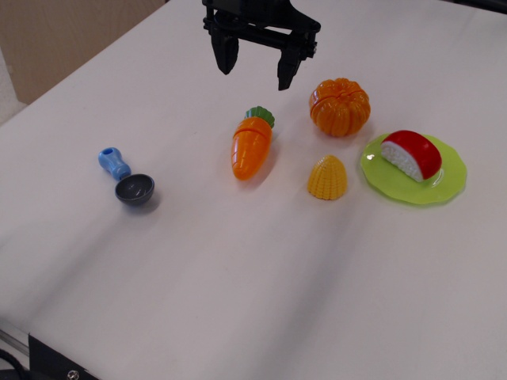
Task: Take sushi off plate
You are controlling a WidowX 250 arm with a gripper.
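Black two-fingered gripper, jaws apart and empty, above bare white tabletop. Well to its right and nearer the camera: glossy red-topped, white-riced toy sushi lying on flat lime-green scalloped plastic plate. Ribbed orange pumpkin sits between; smooth orange carrot lies just below.

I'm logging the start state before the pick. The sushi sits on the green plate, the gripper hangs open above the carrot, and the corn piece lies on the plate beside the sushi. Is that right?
Not quite. The corn piece lies on the table, just left of the plate, not on it. The observation.image view shows only the sushi on the plate. The rest holds: the gripper hangs open above the carrot.
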